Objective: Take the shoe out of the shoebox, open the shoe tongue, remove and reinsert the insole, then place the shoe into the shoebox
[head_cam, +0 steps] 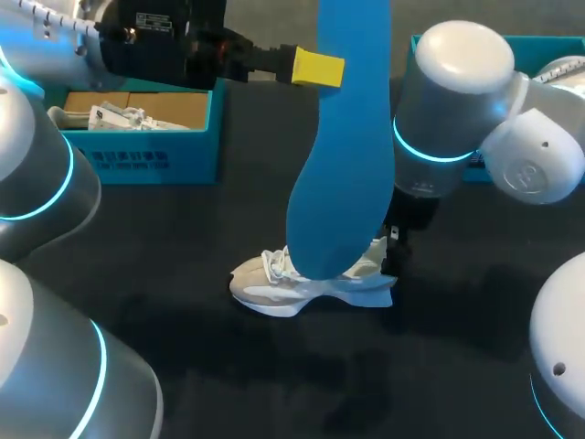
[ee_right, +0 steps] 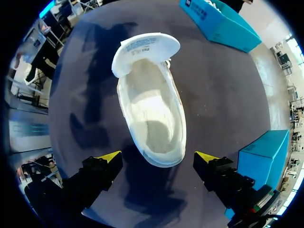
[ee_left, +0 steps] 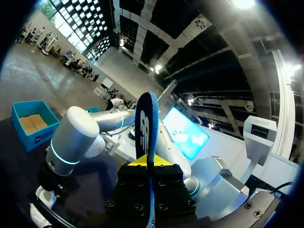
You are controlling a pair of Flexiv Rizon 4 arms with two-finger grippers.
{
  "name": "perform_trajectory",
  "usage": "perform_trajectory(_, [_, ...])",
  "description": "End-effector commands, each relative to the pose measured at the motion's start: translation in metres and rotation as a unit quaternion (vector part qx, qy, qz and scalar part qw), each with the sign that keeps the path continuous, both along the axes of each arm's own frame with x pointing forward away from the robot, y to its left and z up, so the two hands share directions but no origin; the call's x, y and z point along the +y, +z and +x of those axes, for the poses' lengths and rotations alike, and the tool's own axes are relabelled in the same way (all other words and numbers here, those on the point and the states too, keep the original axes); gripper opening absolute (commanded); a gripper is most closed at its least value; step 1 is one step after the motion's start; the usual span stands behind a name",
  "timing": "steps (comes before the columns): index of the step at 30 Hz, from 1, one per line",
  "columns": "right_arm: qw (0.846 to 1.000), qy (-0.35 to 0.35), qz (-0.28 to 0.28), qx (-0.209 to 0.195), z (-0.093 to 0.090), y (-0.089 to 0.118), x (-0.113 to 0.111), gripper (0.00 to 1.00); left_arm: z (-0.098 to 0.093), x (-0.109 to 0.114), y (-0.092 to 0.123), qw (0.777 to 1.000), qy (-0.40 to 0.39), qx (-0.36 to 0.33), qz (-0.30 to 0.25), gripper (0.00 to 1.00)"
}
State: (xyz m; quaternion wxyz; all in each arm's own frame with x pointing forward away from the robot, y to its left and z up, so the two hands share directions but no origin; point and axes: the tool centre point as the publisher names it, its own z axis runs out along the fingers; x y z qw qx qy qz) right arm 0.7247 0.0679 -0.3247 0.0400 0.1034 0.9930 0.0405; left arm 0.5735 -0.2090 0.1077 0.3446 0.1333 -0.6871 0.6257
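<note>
Blue and held nearly upright, the insole [head_cam: 343, 155] is clear of the sneaker [head_cam: 311, 285]. It is pinched near its middle, by one edge, in the left hand [ee_left: 147, 165], whose fingers press flat on it from both sides. From above, its lower end hangs in front of the sneaker's opening. The sneaker stands on its sole in the middle of the dark worktop [head_cam: 183, 238], well apart from both boxes. Seen from over the heel, its tongue [ee_right: 145, 47] is folded forward over the toe and the inside is bare and pale. So I judge the first half done: the sneaker is out of its box, the tongue is open and the insole is removed. Left to do are sliding the insole back in and returning the sneaker to the shoebox. The right hand [ee_right: 158, 159] hovers over the heel with its fingers spread wide, one on either side and neither touching — it holds nothing. The teal shoebox [head_cam: 155, 155] sits at the far left of the worktop. It holds flat brown cardboard pieces [head_cam: 137, 105] and the other pale sneaker. A second teal box [head_cam: 553, 42] stands at the far right, mostly hidden behind the right arm, and I cannot tell what it holds.
</note>
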Motion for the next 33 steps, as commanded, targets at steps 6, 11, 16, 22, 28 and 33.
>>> perform_trajectory(6, [1.0, 0.0, 0.0, -0.001, -0.001, -0.001, -0.001, 1.0, 0.001, -0.002, 0.0, 1.0, -0.001, 0.0, 0.001, 0.0])
perform_trajectory(11, [1.0, 0.0, 0.0, -0.001, -0.001, -0.001, -0.001, 1.0, 0.001, -0.002, 0.0, 1.0, -0.001, 0.0, 0.001, 0.0])
perform_trajectory(16, [1.0, 0.0, 0.0, -0.001, -0.001, -0.001, -0.001, 1.0, 0.001, -0.002, 0.0, 1.0, -0.001, 0.0, 0.001, 0.0])
perform_trajectory(22, [1.0, 0.018, -0.012, 0.005, 0.007, 0.003, 0.016, 1.0, 0.001, -0.002, 0.0, 1.0, -0.001, 0.0, 0.001, 0.0])
perform_trajectory(28, [0.999, 0.036, -0.007, 0.005, 0.02, 0.006, 0.029, 1.0, 0.001, -0.002, 0.0, 1.0, -0.001, 0.0, 0.001, 0.0])
perform_trajectory(33, [0.999, 0.048, -0.009, 0.009, 0.031, 0.0, 0.036, 1.0, 0.001, -0.002, 0.0, 1.0, -0.001, 0.0, 0.001, 0.0])
